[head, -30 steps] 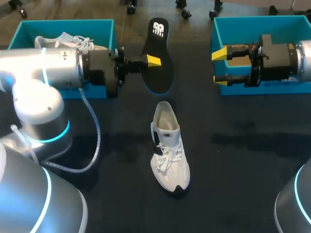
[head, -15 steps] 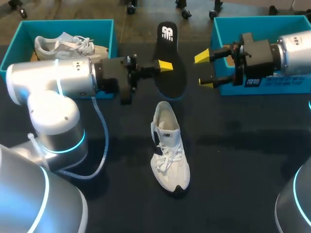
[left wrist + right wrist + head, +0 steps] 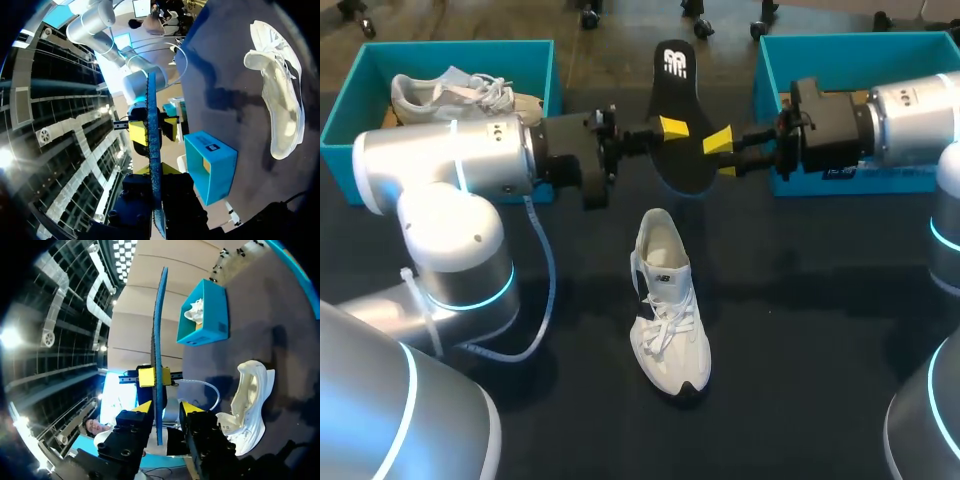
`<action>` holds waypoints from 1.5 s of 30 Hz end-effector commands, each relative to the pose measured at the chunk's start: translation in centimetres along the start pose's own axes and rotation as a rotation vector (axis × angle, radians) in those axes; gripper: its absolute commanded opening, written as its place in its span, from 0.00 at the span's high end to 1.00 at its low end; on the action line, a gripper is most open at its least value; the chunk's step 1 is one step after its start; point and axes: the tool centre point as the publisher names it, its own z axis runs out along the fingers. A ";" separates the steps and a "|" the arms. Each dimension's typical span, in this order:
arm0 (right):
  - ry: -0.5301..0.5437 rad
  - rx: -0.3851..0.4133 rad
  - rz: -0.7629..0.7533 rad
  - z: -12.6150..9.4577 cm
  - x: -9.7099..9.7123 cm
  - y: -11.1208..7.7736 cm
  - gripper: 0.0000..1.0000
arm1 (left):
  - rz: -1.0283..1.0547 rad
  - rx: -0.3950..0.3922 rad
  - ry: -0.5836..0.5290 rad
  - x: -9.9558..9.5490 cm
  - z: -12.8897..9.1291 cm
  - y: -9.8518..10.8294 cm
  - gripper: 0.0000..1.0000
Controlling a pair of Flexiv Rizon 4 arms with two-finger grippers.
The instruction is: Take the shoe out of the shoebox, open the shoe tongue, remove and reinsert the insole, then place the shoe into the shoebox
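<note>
- Left gripper [image 3: 670, 128] pinches the black insole [image 3: 670, 95] and holds it roughly flat in the air, between the left shoebox [image 3: 460, 45] and the right shoebox [image 3: 860, 38].
- Right gripper [image 3: 167, 412] is spread, its fingers straddling the same insole just beside the left's tips. One finger looks close to the surface, but whether it touches is not resolvable in the wrist view.
- White shoe [image 3: 667, 320] stands on the table [image 3: 820, 330], nearer me than the insole and apart from it, opening up, unheld.
- Risk: if the left lets go before the right presses on both faces, the insole drops and may land flat on the table, which makes it awkward to pick up.
- Risk: the two sets of tips sit very near each other, so a slight misalignment on closing could knock them together or twist the insole.
- Risk: the insole is probably floppy. A hold near its edge may let it bend or pivot, spoiling alignment for reinsertion.
- Risk: the shoe is free, so pushing the insole in may slide or tip it.
</note>
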 end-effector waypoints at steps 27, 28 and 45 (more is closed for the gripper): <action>0.049 0.035 -0.011 0.8 -0.5 0.7 1.00 | -0.024 0.005 0.012 0.7 1.7 -0.7 1.00; 0.048 0.035 -0.014 0.8 -0.4 0.7 1.00 | -0.009 0.012 0.017 0.8 1.6 -0.7 1.00; 0.014 -0.045 -0.051 -0.1 -2.1 1.9 1.00 | -0.075 -0.027 0.097 0.7 -3.5 1.5 0.00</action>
